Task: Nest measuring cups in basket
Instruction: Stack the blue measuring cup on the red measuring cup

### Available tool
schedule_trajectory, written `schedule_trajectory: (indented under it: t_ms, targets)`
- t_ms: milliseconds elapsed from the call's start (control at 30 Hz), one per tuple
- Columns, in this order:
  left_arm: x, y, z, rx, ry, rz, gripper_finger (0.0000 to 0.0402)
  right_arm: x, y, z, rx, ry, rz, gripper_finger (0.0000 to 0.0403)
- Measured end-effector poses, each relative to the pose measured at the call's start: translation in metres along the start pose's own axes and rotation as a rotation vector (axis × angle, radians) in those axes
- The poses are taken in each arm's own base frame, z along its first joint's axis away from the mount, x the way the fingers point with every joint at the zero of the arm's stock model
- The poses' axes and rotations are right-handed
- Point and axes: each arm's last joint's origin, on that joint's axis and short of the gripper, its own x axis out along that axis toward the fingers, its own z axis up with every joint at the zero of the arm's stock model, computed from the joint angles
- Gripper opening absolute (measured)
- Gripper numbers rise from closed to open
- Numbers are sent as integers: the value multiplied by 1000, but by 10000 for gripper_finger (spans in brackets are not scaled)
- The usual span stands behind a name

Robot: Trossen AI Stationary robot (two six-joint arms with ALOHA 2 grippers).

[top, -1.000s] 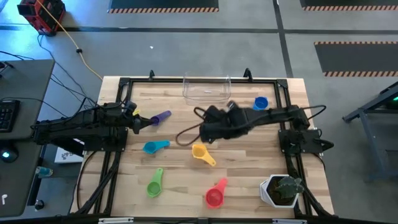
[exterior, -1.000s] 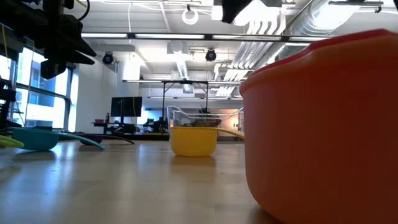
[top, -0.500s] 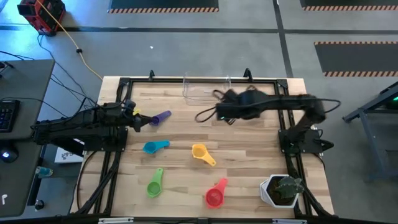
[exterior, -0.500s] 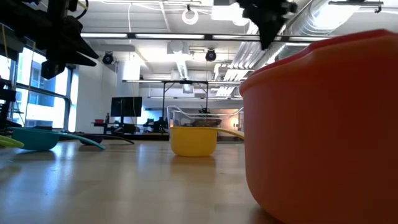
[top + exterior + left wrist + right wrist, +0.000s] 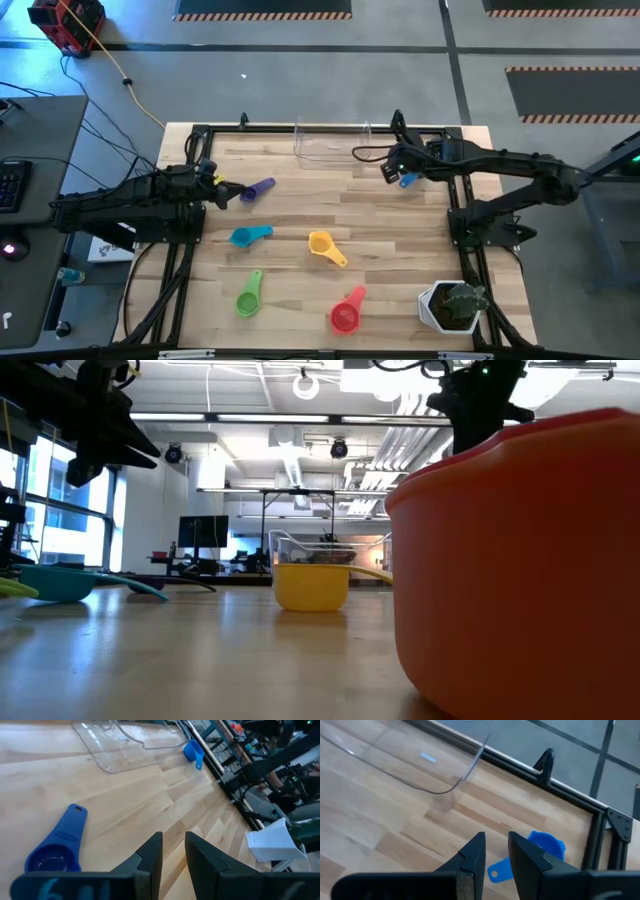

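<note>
Right gripper (image 5: 392, 170), fingers nearly together and empty, has swung from table centre toward 1 o'clock, half hiding the small blue plastic measuring cup (image 5: 408, 178).

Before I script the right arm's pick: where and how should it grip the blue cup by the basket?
Likely by the flat handle, not the round bowl. The blue cup sits upright on the table beside the basket, and the right gripper hovers nearly closed well above. Descend from above, with a finger on each side of the handle's width.
</note>
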Motion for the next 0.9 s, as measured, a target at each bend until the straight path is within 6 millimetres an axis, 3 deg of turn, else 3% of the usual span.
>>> schedule_trajectory:
  t_ms: [433, 733, 900]
  targets:
    - [-1, -7, 12, 231, -187, 19, 74, 27, -3, 8, 39, 43, -95, 79]
    - [-1, -8, 13, 344, -207, 18, 74, 52, -5, 21, 176, 62, -115, 140]
    - [-2, -8, 14, 351, -227, 48, 74, 75, -7, 22, 280, 172, -138, 148]
